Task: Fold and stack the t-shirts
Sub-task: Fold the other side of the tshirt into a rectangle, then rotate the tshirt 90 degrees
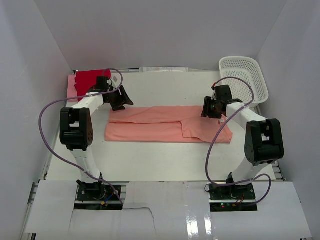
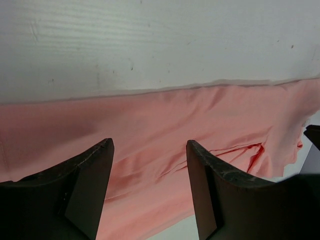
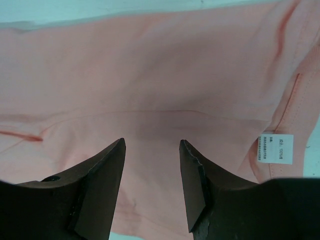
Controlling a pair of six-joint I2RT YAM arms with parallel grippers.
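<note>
A long shirt [image 1: 150, 126] lies flat across the middle of the bench [image 1: 165, 162], running left to right between the 2 arms. Behind its left end, in the far left corner, sits a folded shirt [image 1: 90, 80], and a basket [image 1: 261, 85] stands in the far right corner. The left end effector [image 1: 120, 99] hangs over the long shirt's far left edge, and the right end effector [image 1: 212, 108] hangs over its right end.

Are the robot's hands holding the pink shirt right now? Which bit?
No, nothing is held. The left gripper and the right gripper are both open over the pink t-shirt, and the cloth lies flat between their fingers.
</note>
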